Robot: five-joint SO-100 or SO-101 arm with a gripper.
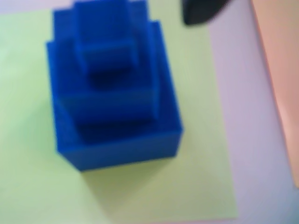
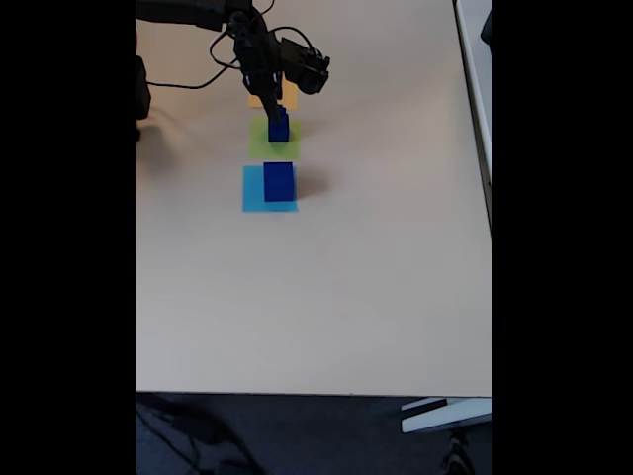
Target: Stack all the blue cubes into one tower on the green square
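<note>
While one blue cube (image 2: 279, 181) waits nearest camera in fixed view, on light-blue square (image 2: 252, 190), task unfinished. Behind it, tower of blue cubes (image 1: 112, 88) on green square (image 1: 196, 154), three tiers stepped in wrist view. My fingers (image 2: 269, 99) above tower top; how wide apart, cannot tell. Orange square (image 1: 280, 70) beyond. Bare counter (image 2: 326, 297) all round, edges well apart.

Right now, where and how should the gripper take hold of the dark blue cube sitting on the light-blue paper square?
Grip the dark blue cube across two opposite upright faces, descending from above: it stands alone and upright on the light-blue paper square, sides apparently clear.
</note>
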